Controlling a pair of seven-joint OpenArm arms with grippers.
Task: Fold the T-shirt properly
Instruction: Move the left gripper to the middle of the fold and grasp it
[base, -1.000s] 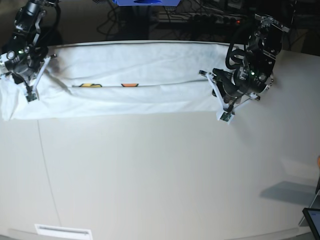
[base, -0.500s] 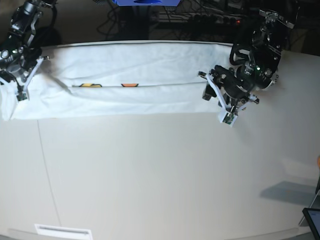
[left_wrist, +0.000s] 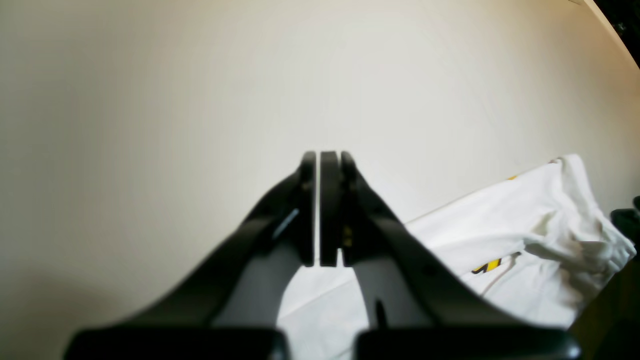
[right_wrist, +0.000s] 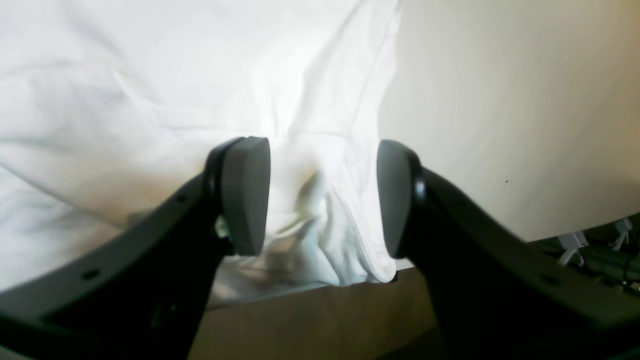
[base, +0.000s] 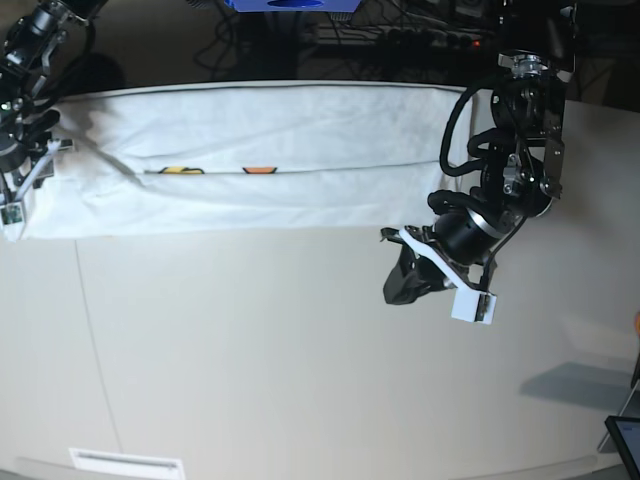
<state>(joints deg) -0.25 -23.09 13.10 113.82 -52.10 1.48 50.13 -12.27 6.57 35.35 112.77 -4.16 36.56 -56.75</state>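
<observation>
The white T-shirt (base: 250, 150) lies folded into a long band across the far part of the table, with bits of yellow and orange print showing at its fold. My left gripper (base: 400, 288) is shut and empty, held over bare table in front of the shirt's right end. In the left wrist view its fingers (left_wrist: 318, 165) are pressed together, with the shirt (left_wrist: 525, 240) behind them to the lower right. My right gripper (base: 15, 195) is at the shirt's left end. In the right wrist view it (right_wrist: 320, 195) is open, its pads on either side of bunched shirt cloth (right_wrist: 150, 100) at the table edge.
The beige table (base: 300, 350) stretches in front of the shirt. A white label (base: 127, 463) sits at its front left edge and a dark device (base: 625, 440) at the front right corner. Cables and a blue object (base: 290, 5) lie behind the table.
My left gripper has left the shirt's right end and swung forward over bare table. My right gripper has moved left, out to the shirt's left end. The shirt lies as before.
</observation>
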